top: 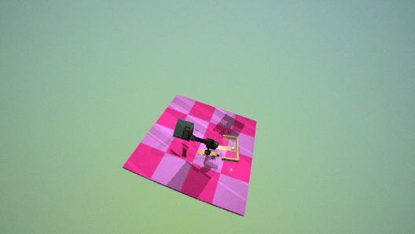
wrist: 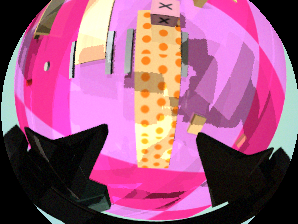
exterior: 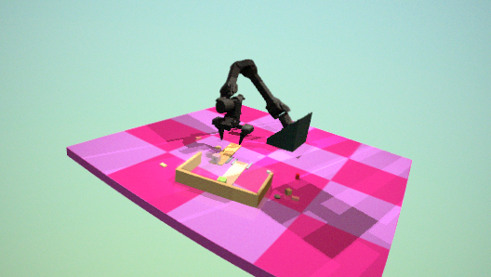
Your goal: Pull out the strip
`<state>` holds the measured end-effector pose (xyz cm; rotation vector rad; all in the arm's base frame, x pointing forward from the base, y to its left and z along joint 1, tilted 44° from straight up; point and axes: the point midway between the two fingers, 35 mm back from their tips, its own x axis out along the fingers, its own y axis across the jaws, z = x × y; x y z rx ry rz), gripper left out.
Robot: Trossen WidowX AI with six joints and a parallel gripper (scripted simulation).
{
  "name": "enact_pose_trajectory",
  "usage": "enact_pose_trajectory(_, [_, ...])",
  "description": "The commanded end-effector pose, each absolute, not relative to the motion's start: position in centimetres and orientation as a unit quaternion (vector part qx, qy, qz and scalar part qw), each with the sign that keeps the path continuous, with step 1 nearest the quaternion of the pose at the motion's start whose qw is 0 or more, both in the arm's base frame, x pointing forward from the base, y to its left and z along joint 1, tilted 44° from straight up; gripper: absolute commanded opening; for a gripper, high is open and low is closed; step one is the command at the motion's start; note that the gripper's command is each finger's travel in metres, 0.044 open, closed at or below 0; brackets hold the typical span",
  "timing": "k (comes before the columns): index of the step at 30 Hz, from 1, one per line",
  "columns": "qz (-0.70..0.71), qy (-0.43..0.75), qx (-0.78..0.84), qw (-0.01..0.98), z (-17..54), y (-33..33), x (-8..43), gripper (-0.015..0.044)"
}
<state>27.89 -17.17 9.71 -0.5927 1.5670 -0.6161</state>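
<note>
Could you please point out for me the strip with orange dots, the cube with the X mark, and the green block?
Dotted strip [wrist: 158, 102] [exterior: 232, 148]: wrist and exterior views, its upper face.
X-marked cube [wrist: 165, 6]: wrist view, its pink face.
Green block [exterior: 222, 179] [top: 233, 148]: exterior and top views, its top.

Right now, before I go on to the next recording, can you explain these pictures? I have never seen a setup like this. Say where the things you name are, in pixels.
The machine is one jointed black arm [top: 200, 140] [exterior: 262, 85] ending in a two-fingered gripper [exterior: 232, 140] [wrist: 153, 133]. One picture looks down from above, one looks from the side, and the round one comes from the arm's wrist, with the black fingers at its lower edge.

On the pink checkered surface lie a low wooden frame [top: 237, 149] [exterior: 216, 186], a plain pale strip [exterior: 236, 173] [wrist: 95, 25] with a green block [top: 233, 148] [exterior: 222, 179] at its far end, and an orange-dotted strip [wrist: 159, 105] bearing a pink cube marked X [wrist: 165, 7]. Small loose bits are scattered around.

The gripper is open and holds nothing.
</note>
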Motion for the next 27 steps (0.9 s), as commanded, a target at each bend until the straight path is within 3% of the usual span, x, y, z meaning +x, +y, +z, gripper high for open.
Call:
enact_pose_trajectory(1, [-0.273,0.682,-0.258,0.628,9.7,-17.1,29.4,0.044])
enact_pose_trajectory(27, [-0.273,0.68,-0.257,0.63,9.9,-16.6,38.8,0.044])
